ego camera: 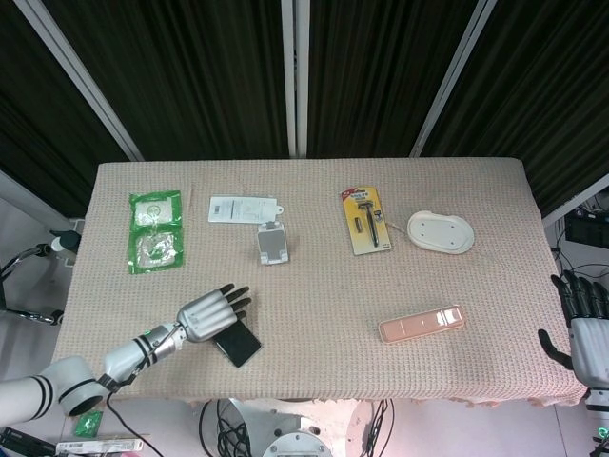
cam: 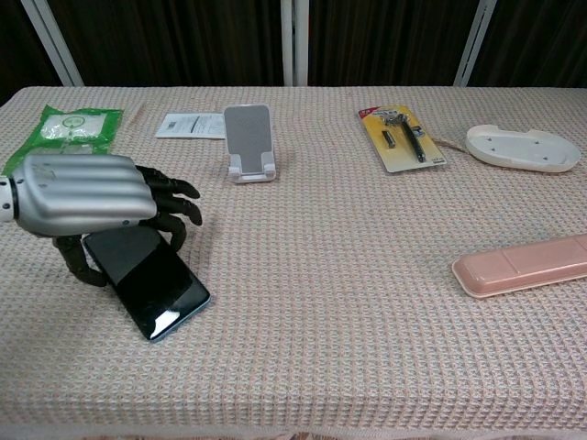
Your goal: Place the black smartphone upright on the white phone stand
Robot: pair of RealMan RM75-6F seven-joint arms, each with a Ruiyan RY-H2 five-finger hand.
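A table [ego camera: 314, 295] with a bumpy tan cloth fills the middle of the head view. A green packet [ego camera: 155, 231] lies in the upper left of the cloth. Next to it, more to the middle, is a small white card [ego camera: 243, 209]. A yellow razor pack [ego camera: 366, 220] lies right of the middle, near the top. Just beside it, further right, is a white oval dish [ego camera: 441, 231]. A long pink case [ego camera: 422, 324] lies lower right, well apart from the dish. Dark curtains [ego camera: 190, 67] hang behind.
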